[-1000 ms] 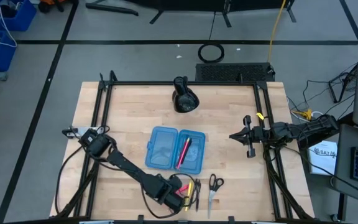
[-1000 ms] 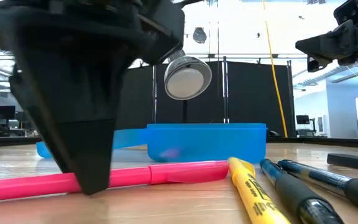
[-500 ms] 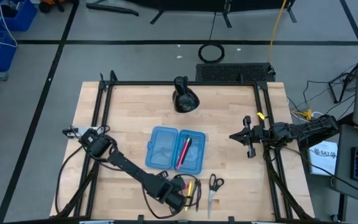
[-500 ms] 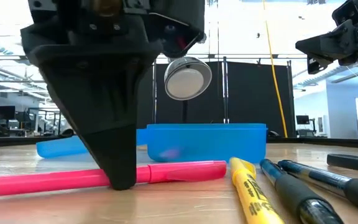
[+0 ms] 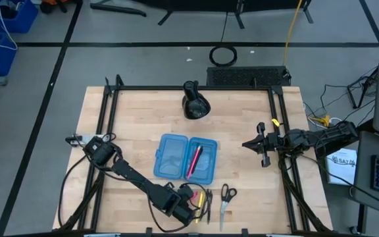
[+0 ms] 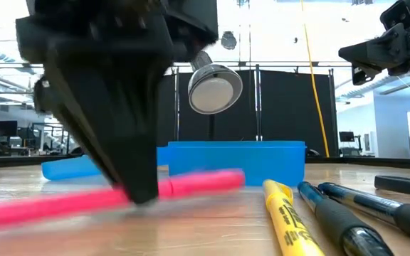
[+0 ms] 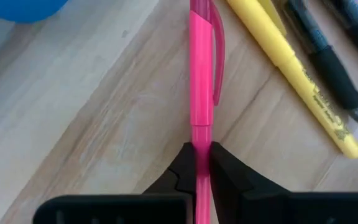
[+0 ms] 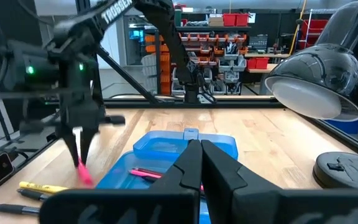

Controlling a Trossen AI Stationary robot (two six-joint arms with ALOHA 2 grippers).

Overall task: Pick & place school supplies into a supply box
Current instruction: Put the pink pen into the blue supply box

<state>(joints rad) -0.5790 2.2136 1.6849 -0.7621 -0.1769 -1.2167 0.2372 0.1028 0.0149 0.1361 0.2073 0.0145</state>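
Note:
My left gripper (image 5: 188,205) is near the table's near edge, shut on a pink pen (image 7: 199,74). The open blue supply box (image 5: 186,158) lies just beyond it, with a pink-red pen and a black pen in its right half. A yellow pen (image 7: 297,74) and black pens (image 7: 328,62) lie on the table beside the pink one. Black-handled scissors (image 5: 226,201) lie to their right. My right gripper (image 5: 247,143) is shut and empty, raised above the table's right side. My left gripper pinches the pink pen's barrel (image 7: 199,134) between its two fingertips, about mid-length, just behind the clipped section. The fingers (image 6: 137,185) come from above, pointing down. The pen is tilted: its clip end (image 6: 219,179) is raised and its other end (image 6: 20,210) is low by the table.
A black rounded lamp-like object (image 5: 195,102) stands at the far middle of the table. Black frame rails (image 5: 104,131) run along the table's left and right sides. Bare wood lies left of the box.
My left gripper has gone up a little with the pink pen. The pen lay flat on the table. Now its clip end is raised and it slants, with its other end still low.

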